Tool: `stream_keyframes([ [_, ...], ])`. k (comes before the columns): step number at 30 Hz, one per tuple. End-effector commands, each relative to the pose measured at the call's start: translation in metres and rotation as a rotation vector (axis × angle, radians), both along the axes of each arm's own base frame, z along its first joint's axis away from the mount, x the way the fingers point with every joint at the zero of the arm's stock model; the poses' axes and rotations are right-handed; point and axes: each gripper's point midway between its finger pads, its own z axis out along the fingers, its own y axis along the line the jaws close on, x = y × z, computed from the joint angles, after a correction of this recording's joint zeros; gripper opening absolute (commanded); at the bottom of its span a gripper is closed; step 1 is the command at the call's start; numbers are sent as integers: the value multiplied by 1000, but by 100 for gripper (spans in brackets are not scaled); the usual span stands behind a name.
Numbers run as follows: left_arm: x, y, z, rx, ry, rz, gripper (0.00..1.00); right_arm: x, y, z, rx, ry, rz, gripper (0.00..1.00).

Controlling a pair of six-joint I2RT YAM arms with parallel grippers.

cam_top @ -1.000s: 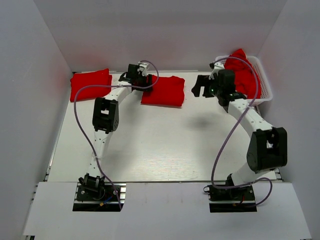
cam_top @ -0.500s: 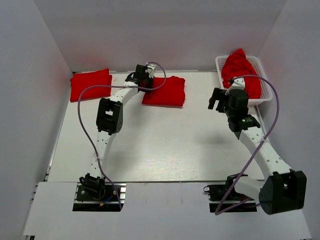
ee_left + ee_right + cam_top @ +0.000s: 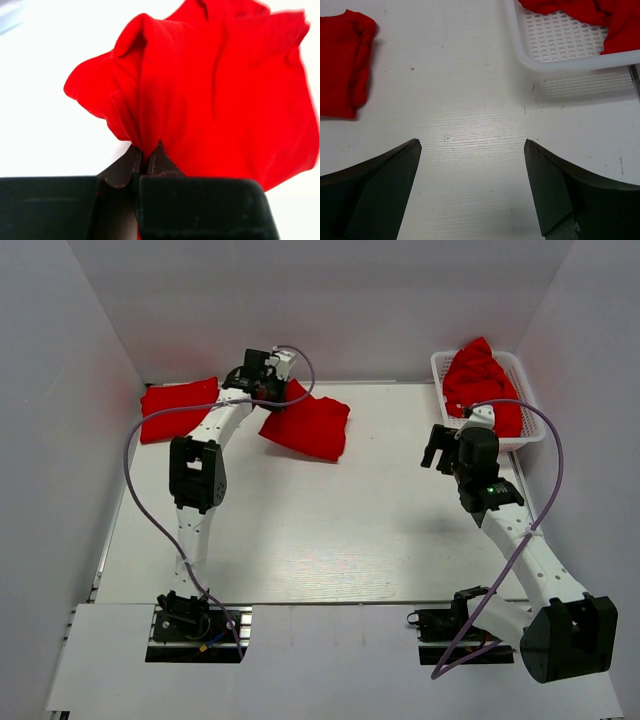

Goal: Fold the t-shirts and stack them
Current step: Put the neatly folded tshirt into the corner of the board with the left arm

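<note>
Two t-shirts outside, both folded; one basket (image 3: 532, 412) with an uncountable red heap (image 3: 480, 380).

Left gripper (image 3: 146, 151) reaches far, pinched closed; right gripper (image 3: 472, 145) spread wide

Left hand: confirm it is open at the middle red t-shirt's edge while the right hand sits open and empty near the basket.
Not open. The left hand is shut, pinching a fold of the middle red t-shirt, as the left wrist view shows. The right hand is indeed open and empty near the basket.
</note>
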Motion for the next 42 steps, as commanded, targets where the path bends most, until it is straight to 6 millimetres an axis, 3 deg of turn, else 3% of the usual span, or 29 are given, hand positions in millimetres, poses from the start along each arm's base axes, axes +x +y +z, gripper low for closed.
stream_keyframes([
  [1, 2, 37, 90, 10, -135, 12, 0, -1, -6, 13, -3, -39, -28, 89],
  [10, 15, 106, 126, 20, -209, 76, 0, 3, -5, 20, 2, -65, -28, 89],
  [13, 19, 123, 150, 35, -268, 89, 0, 5, -5, 20, 1, -65, -29, 89],
  [15, 23, 146, 157, 71, -289, 123, 0, 7, -5, 17, 0, -59, -27, 89],
  [19, 25, 161, 166, 89, -319, 115, 0, 11, -2, 13, 2, -51, -22, 89],
  [27, 25, 185, 221, 70, -458, 136, 0, 22, 5, 9, 25, -43, -6, 89],
  [34, 23, 203, 254, 85, -535, 178, 0, 28, 13, 10, 48, -39, 24, 89],
  [40, 23, 229, 263, 97, -569, 221, 0, 35, 23, 11, 60, -23, 64, 89],
  [42, 25, 231, 258, 81, -557, 217, 0, 37, 26, 14, 70, -28, 73, 89],
])
